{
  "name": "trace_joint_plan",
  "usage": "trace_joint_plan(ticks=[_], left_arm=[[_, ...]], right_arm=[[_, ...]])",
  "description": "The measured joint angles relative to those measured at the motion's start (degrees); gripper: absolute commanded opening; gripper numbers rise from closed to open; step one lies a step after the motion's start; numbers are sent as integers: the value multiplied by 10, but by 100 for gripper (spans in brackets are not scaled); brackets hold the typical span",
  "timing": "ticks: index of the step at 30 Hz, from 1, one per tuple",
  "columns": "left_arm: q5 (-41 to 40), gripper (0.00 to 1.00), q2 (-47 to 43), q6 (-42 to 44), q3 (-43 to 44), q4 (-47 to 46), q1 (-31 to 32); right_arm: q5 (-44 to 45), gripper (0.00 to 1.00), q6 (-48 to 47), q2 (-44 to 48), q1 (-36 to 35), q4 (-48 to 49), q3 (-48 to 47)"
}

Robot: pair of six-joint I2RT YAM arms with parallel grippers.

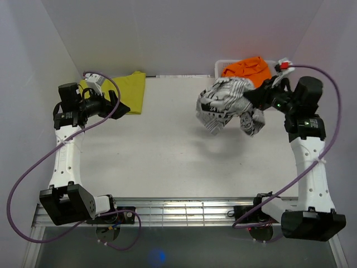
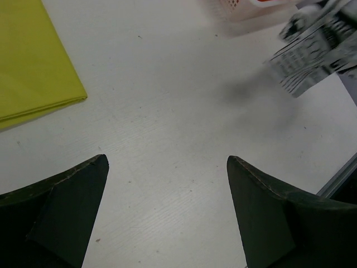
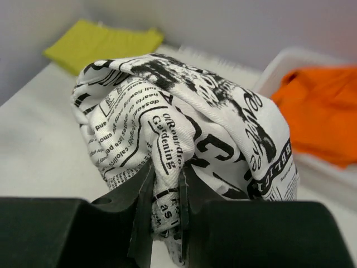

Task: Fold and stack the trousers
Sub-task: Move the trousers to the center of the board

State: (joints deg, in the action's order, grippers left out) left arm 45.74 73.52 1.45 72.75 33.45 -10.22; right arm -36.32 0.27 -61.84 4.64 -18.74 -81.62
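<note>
Jaws clamp newspaper-print trousers (image 3: 184,111); crumpled, dangling.

There are three pairs of trousers: one newspaper-print pair (image 1: 226,106), one yellow pair (image 1: 131,92) and one orange pair (image 1: 248,68). There is one white basket (image 1: 219,67) and one table (image 1: 167,151). The robot has two arms, the left arm (image 1: 64,162) and the right arm (image 1: 312,173). Each arm carries one gripper, so there are two: the left gripper (image 2: 167,163) and the right gripper (image 3: 165,178), each with two fingers. There are two purple cables, a left cable (image 1: 34,166) and a right cable (image 1: 339,111).
</note>
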Motion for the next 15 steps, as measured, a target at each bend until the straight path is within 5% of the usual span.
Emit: trace_joint_plan(ticks=[6,8,10,15], left_arm=[[44,98,-26,76,-8,30,0],[63,98,-27,103,-12,47,0],[78,98,-26,125,-20,58,1],[50,98,-13,170,-31,68,81]], right_arm=[[-17,8,65,-61,-131,-21,217],[-38,25,91,-101,-168,-17,236],[-50,55,105,-151,-180,-11,227],[-37,75,76,-264,-164,-28,137]])
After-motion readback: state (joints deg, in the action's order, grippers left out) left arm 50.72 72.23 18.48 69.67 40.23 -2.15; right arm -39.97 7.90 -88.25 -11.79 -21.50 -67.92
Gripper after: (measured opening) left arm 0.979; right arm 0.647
